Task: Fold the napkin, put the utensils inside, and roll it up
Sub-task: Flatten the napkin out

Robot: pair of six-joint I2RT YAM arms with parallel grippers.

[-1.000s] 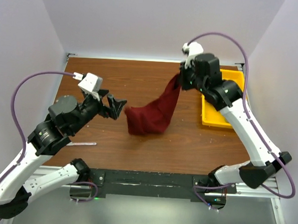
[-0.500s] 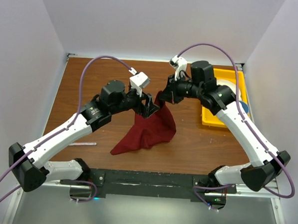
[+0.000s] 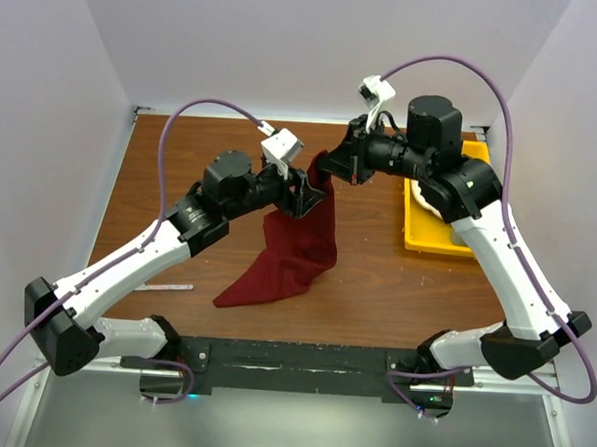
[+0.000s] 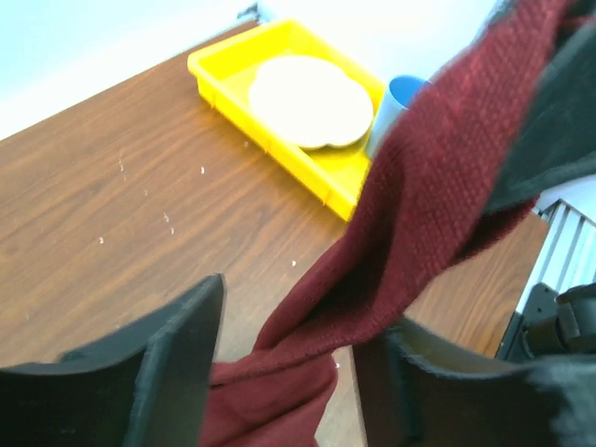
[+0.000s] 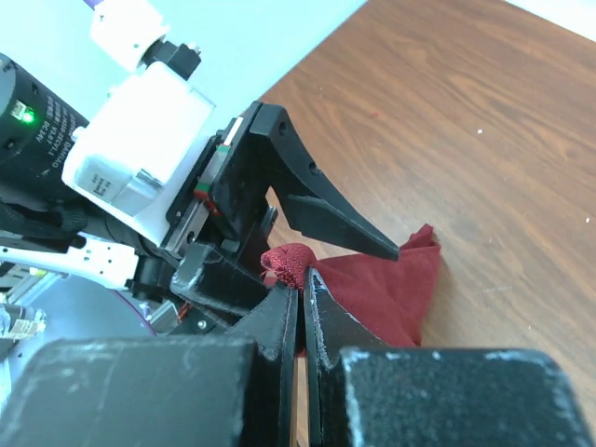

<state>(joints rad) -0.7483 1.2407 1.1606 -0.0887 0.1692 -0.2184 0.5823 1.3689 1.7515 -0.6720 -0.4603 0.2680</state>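
The maroon napkin (image 3: 295, 245) hangs from my right gripper (image 3: 328, 171), which is shut on its top corner. Its lower end trails onto the table at the front left. In the right wrist view the shut fingertips (image 5: 300, 279) pinch a bunched bit of napkin (image 5: 386, 284). My left gripper (image 3: 305, 195) is open right beside it, its jaws astride the hanging edge just below the held corner. In the left wrist view the napkin (image 4: 400, 233) runs between the two spread fingers (image 4: 177, 363) without being pinched. One silvery utensil (image 3: 165, 288) lies flat near the table's front left.
A yellow tray (image 3: 418, 235) stands at the right edge; it holds a white plate (image 4: 309, 98) and a blue cup (image 4: 402, 93). The wooden table (image 3: 182, 157) has white walls close on the left, back and right.
The right gripper has risen a little and the left one has come down a little. A second ago the left arm was away at the left; it has come in to the napkin.
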